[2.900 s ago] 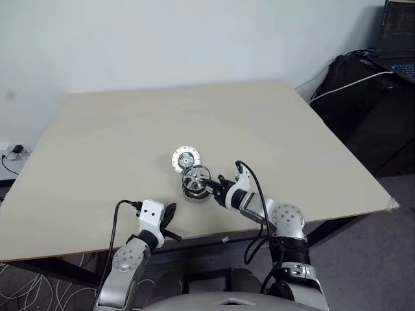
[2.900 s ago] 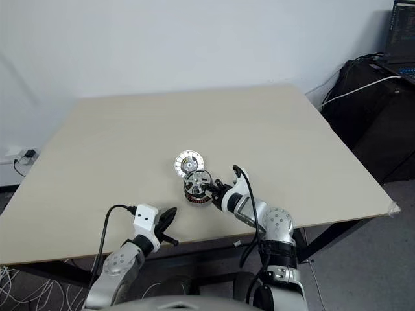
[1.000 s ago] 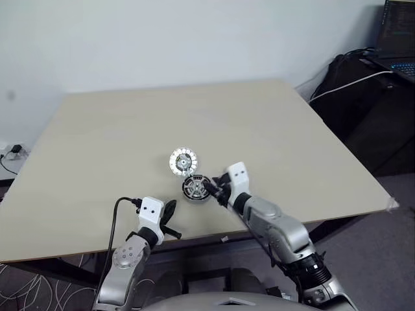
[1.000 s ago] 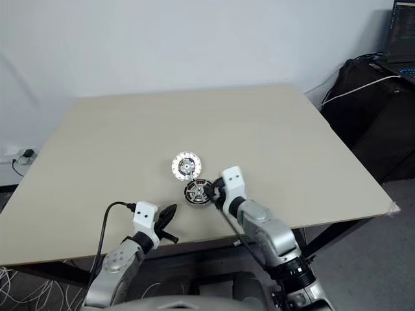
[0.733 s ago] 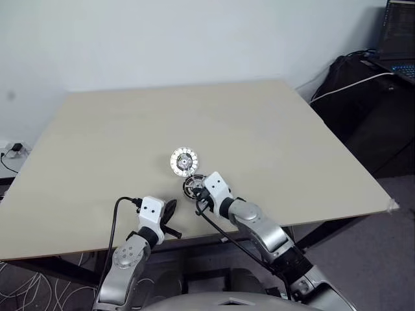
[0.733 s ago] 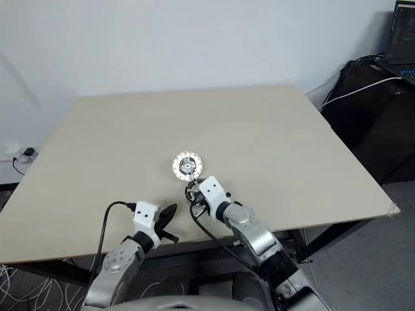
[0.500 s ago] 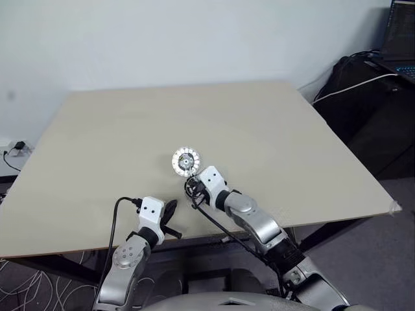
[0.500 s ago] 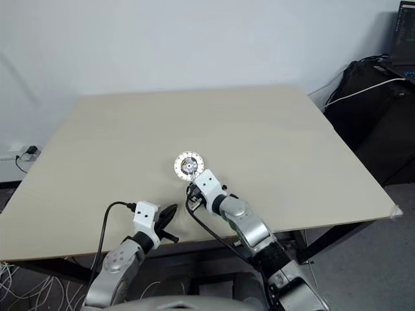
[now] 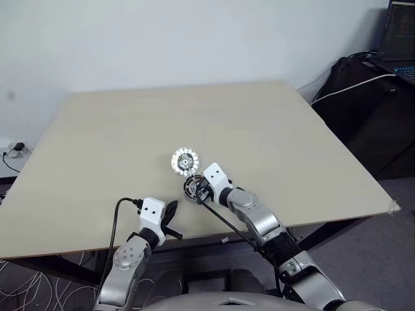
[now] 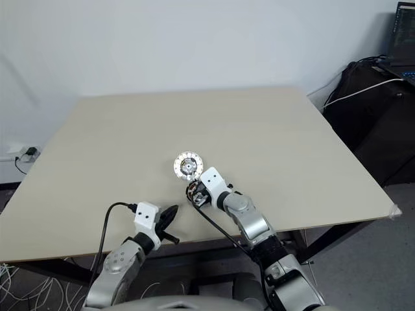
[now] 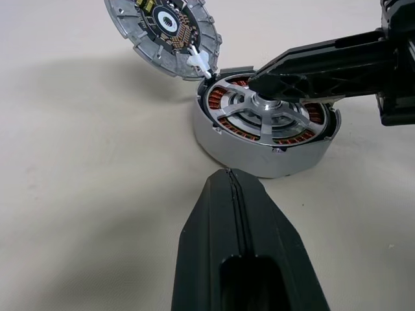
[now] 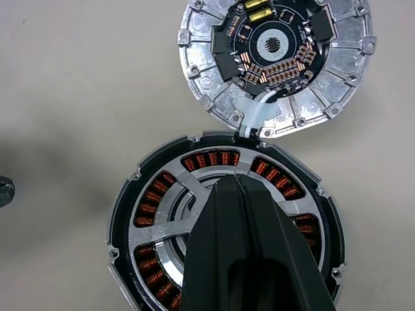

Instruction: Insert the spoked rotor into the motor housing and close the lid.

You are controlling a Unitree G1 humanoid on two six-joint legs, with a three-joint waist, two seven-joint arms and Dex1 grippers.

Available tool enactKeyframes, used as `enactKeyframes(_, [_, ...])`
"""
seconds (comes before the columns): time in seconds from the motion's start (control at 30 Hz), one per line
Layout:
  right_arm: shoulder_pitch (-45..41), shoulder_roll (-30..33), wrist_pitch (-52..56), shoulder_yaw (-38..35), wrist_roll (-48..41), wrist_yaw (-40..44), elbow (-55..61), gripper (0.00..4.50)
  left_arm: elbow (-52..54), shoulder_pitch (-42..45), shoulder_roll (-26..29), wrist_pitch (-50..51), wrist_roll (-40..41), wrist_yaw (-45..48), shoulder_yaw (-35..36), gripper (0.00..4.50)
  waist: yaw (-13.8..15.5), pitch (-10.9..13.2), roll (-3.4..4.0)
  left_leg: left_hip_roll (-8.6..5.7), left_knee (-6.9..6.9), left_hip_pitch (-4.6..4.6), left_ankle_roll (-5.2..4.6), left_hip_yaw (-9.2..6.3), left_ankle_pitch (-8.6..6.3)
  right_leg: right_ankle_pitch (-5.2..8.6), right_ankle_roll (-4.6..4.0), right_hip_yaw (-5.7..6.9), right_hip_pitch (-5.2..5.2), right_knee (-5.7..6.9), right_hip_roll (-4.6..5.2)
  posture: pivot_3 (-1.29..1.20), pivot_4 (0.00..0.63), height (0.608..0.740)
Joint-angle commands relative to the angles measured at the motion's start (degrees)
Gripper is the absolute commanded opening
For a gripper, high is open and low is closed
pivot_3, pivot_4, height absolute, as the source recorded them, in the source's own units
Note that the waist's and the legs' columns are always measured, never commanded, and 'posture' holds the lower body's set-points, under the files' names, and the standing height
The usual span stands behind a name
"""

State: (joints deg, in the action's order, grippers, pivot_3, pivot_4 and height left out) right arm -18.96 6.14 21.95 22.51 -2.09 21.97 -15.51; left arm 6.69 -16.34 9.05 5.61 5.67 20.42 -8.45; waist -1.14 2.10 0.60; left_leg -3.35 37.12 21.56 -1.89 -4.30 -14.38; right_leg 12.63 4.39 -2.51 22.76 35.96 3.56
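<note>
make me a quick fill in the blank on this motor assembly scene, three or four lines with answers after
1. The spoked rotor sits inside the motor ____.
2. The fingers of the right gripper, pressed together, rest on the rotor's central ____.
3. The lid lies on the table beside the motor housing with its circuit board facing ____.
4. The left gripper holds ____.

Missing words: housing; hub; up; nothing

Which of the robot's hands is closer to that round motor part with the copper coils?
The right. The right hand sits over the motor housing, fingertips at the centre of the spoked rotor in it. The left hand is short of it, near the table's edge.
</note>
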Motion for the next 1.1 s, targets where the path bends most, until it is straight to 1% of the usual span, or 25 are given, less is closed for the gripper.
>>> enactKeyframes(0.03, [0.6,-0.4,1.5,-0.8,0.4,0.6,1.5,0.01,1.3,0.6,-0.2,-1.5,0.4,0.1,0.1,0.00,0.0,0.0,0.00,0.00,0.00,-0.01,0.00,0.00,0.00,0.00,0.01,0.00,-0.01,0.00,0.00,0.00,0.000,0.740])
enactKeyframes(0.13, [0.2,0.3,0.9,-1.4,0.3,1.7,4.9,0.01,1.1,0.9,-0.3,-1.6,0.4,0.2,0.0,0.00,0.0,-0.1,0.01,0.00,0.01,-0.01,0.06,0.00,-0.03,0.00,0.01,0.00,-0.01,0.02,0.00,0.00,0.000,0.740])
enactKeyframes(0.27, [-2.1,6.8,-0.7,2.2,2.8,9.7,10.7,0.01,0.3,1.4,-0.4,-1.8,0.5,0.4,-0.1,0.00,0.1,0.0,0.03,-0.04,0.02,0.02,0.04,0.00,-0.02,-0.01,0.01,-0.01,0.01,0.01,0.03,0.00,0.000,0.740])
enactKeyframes(0.4, [-4.9,13.2,-1.7,6.8,5.4,18.4,13.2,0.01,-0.4,1.9,-0.7,-2.2,0.4,0.5,-0.3,0.00,0.1,0.0,0.02,-0.03,0.04,0.01,-0.01,0.00,0.01,0.01,0.05,0.01,0.00,0.01,0.01,0.00,0.000,0.740])
enactKeyframes(0.5, [-7.2,15.9,-2.8,9.4,7.3,23.1,12.8,0.62,-1.0,2.0,-0.9,-2.6,0.4,0.5,-0.3,0.00,0.1,0.0,0.01,-0.01,0.05,0.01,-0.02,0.00,0.02,0.01,0.04,0.02,0.01,0.02,-0.02,0.00,0.000,0.740])
enactKeyframes(0.63, [-10.4,16.8,-5.1,11.8,10.1,26.8,10.3,1.85,-1.4,1.3,-1.3,-3.4,0.5,0.4,-0.1,0.00,0.4,0.0,-0.01,-0.02,0.07,0.01,-0.02,0.01,0.02,-0.01,0.03,0.01,-0.01,0.01,0.00,0.00,0.000,0.740])
enactKeyframes(0.67, [-11.0,16.7,-5.6,12.1,10.7,27.3,9.8,2.22,-1.5,1.2,-1.4,-3.5,0.5,0.4,0.0,0.00,0.5,0.0,-0.01,-0.02,0.08,0.01,-0.02,0.01,0.02,-0.01,0.04,0.01,-0.01,0.01,0.00,0.00,0.000,0.740])
enactKeyframes(0.77, [-13.3,16.6,-8.0,13.3,13.3,28.2,7.7,3.13,-1.8,1.0,-1.7,-3.9,0.4,0.1,-0.1,0.00,0.5,0.0,-0.02,-0.02,0.09,0.01,-0.02,0.00,0.02,-0.04,0.02,0.01,-0.02,0.01,0.01,0.00,0.000,0.740])
enactKeyframes(0.9, [-16.7,17.0,-10.5,15.3,15.6,32.3,4.9,3.13,-2.5,1.1,-2.4,-5.3,0.1,-0.4,0.0,0.00,0.5,0.0,-0.02,-0.03,0.10,0.01,-0.01,0.00,0.02,-0.19,-0.17,0.01,-0.02,0.01,0.01,0.00,0.000,0.740])
enactKeyframes(1.1, [-19.5,17.8,-11.2,17.8,17.5,40.6,2.0,3.13,-3.9,1.4,-3.2,-7.6,0.0,-0.7,-0.1,0.00,0.5,0.0,-0.02,-0.05,0.10,0.01,-0.01,0.00,0.03,-0.29,-0.05,0.02,-0.02,0.01,0.01,0.00,0.000,0.740])
